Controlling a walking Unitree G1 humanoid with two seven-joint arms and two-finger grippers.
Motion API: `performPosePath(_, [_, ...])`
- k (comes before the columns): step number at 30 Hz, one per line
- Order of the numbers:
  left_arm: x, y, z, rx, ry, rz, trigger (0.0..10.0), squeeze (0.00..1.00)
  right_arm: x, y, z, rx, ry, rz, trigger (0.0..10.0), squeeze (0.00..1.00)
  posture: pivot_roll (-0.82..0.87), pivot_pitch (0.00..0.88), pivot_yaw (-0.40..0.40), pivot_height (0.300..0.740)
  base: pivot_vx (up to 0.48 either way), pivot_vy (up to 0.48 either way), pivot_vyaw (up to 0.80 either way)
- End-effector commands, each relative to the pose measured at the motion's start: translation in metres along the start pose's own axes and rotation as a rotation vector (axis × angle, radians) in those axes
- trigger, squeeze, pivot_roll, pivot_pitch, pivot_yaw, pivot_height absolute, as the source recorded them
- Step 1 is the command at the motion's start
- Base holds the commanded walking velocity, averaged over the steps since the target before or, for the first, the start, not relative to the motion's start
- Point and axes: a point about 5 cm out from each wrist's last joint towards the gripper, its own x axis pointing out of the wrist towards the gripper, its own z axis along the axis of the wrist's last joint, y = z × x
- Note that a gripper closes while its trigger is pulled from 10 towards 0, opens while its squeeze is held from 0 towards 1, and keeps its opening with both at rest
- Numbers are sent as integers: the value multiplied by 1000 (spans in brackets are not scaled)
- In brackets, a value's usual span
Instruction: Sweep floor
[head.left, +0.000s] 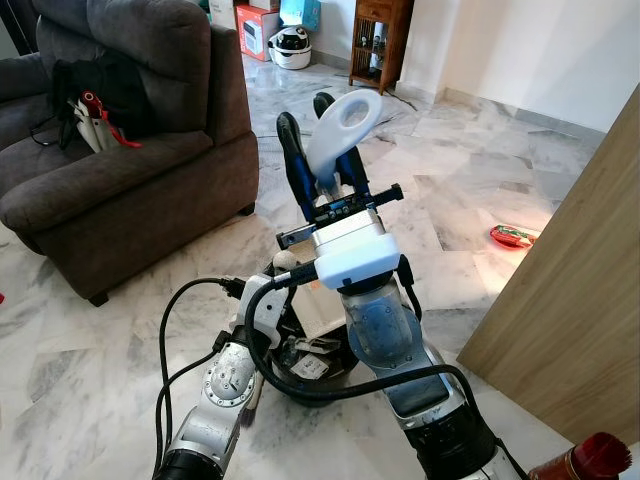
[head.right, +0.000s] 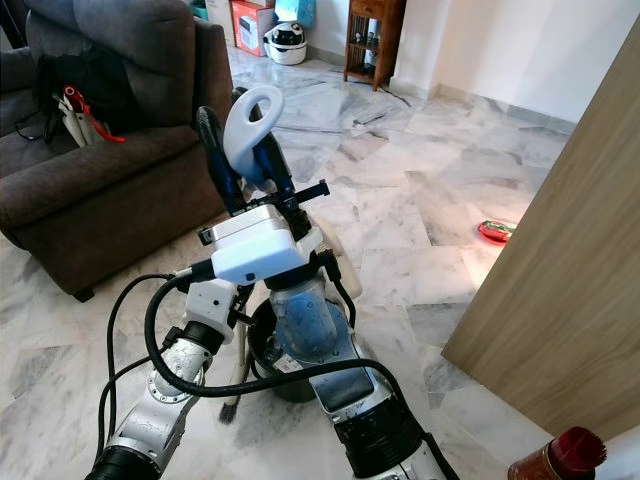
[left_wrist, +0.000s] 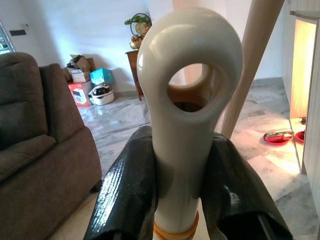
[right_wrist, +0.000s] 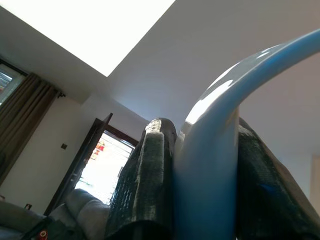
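Head views, right arm: the right gripper (head.left: 330, 160) is raised close before the camera, its black fingers clamped on a pale blue handle (head.left: 345, 125) with a loop end.
Head views, left arm: lower down, the left gripper's jaws are hidden; a dark bin (head.left: 320, 375) on the marble floor (head.left: 450, 170) is seen to hold litter scraps.
Left wrist view: the left gripper (left_wrist: 182, 200) is closed on a cream handle (left_wrist: 187, 80), below its hanging hole.
Right wrist view: both fingers (right_wrist: 142, 185) are pressed to the blue loop.
Handling: both handles are judged light, stiff, smooth plastic; grips below the loops are judged sound.
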Motion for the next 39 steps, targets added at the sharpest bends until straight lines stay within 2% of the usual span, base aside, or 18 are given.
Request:
performPosePath(1, [5,-1,12,11,-73,-16,10000,0,6,-2,20,-11,-119,-6,10000,0,28,0,-9,740,0,0,0])
performPosePath(7, [5,-2,12,11,-75,-18,10000,0,5,0,18,-20,-114,9,10000,0,28,0,-11,740,0,0,0])
performPosePath(9, [5,-2,13,12,-76,-17,10000,0,5,2,19,-60,-135,40,10000,0,29,0,-11,740,0,0,0])
performPosePath(17, [5,-2,12,12,-76,-18,10000,0,3,4,20,-84,-144,48,10000,0,29,0,-11,740,0,0,0])
performPosePath(39, [7,-3,15,13,-83,-20,10000,0,1,6,18,-127,-148,70,10000,0,26,0,-13,740,0,0,0])
